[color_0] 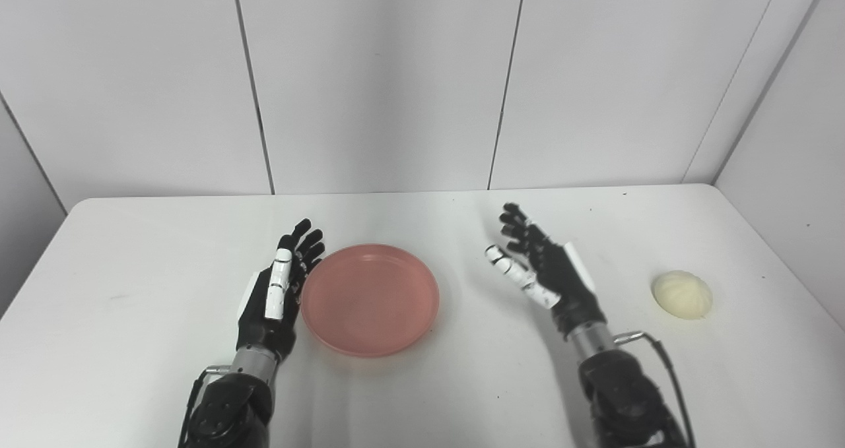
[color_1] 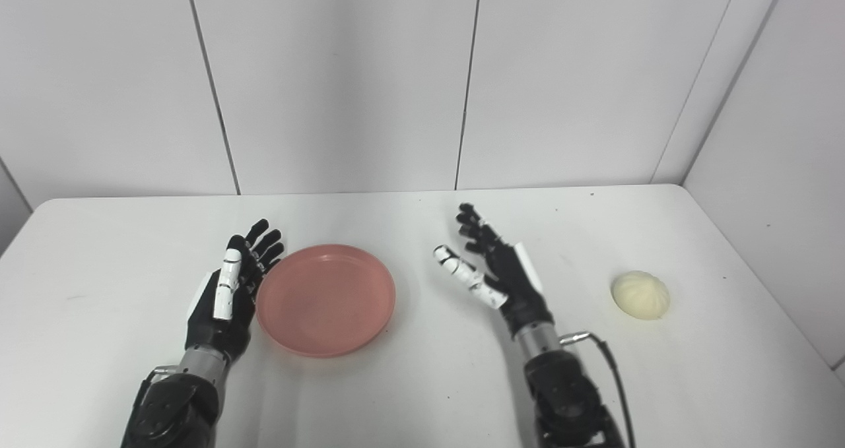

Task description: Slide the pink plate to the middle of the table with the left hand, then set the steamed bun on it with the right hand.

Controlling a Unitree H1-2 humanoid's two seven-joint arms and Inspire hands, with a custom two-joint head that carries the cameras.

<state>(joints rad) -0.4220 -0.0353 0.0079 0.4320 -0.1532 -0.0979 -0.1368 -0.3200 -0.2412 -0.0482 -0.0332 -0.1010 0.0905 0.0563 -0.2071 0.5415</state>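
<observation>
Left arm: entered from the lower left of the frame, dark forearm rising to a metal wrist cuff. Left hand (color_0: 276, 296): sat left of centre, held edge-on with the palm turned toward the middle of the frame, fingers (color_0: 305, 238) straight and slightly apart, pointing to the top of the frame, thumb with white segments laid along the near side. It held nothing.

Right arm: entered from the lower right, dark forearm with a cable looped beside the wrist. Right hand (color_0: 546, 271): sat right of centre, tilted toward the upper left, fingers (color_0: 513, 220) spread and lightly curled, white-banded thumb stuck out to the left. It held nothing.
</observation>
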